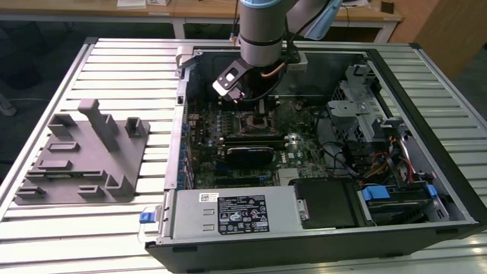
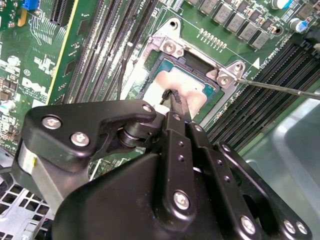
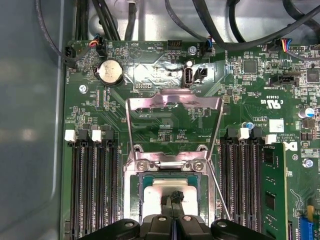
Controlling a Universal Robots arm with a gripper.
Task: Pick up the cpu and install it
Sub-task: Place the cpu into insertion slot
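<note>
A: The cpu point(image 3: 189, 187) lies directly beneath the fingertips, flat in the open socket point(image 3: 134, 196), silver top up.

B: And the gripper point(image 2: 173, 98)?

A: Its two fingers are pressed together, with nothing between them that I can see. The tips are at the middle of the chip's top, touching it or just above it; I cannot tell which.

B: What could go wrong from here?

A: As I judge it, the tips could push off-centre or drag sideways. That could tilt or shift the chip in its seat and bend the fine contacts underneath. Just beyond the fingers the load plate point(image 3: 172, 102) stands hinged up, and the thin lever point(image 2: 280, 88) runs close beside them. A sideways sweep could catch either one. Farther out, memory slots point(image 3: 92, 185) flank the socket on both sides, so there is little room to stray.

B: And the pose?

A: In the exterior view the arm point(image 1: 263, 28) stands nearly upright over the open computer case point(image 1: 426, 85). Its wrist is bent so the fingers point down at the board, slightly tilted rather than square to it.
</note>
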